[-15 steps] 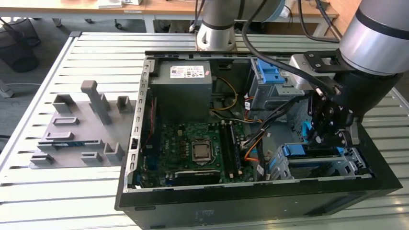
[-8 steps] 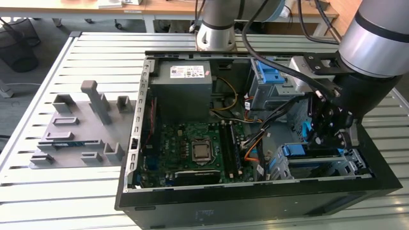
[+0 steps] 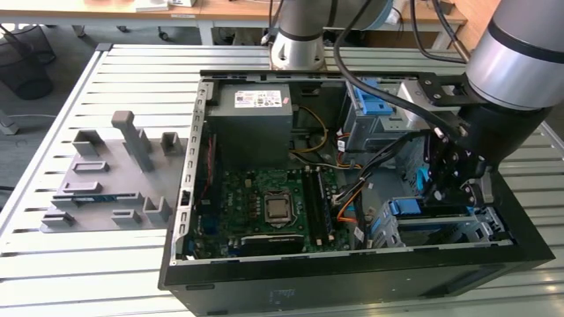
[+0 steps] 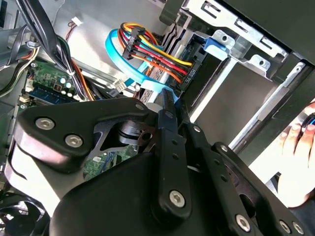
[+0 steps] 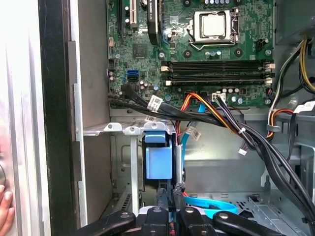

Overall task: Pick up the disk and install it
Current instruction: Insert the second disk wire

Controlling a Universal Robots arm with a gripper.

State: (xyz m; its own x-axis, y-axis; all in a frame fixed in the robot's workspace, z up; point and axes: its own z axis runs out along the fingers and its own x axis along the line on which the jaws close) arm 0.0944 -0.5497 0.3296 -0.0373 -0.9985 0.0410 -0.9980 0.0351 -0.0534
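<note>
Gripper [image 3: 451, 187] clamped edge-on, apparently, on the disk [image 5: 160, 162], deep in the grey drive bay [image 3: 458, 228]; risk: snagging SATA cables [image 4: 157, 59], jamming the carrier askew.

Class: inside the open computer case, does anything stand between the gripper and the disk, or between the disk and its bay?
Nothing visible separates the gripper from the disk at its blue edge. The disk sits at the grey metal bay; black cables cross just past the bay's rim, close but not between.
</note>
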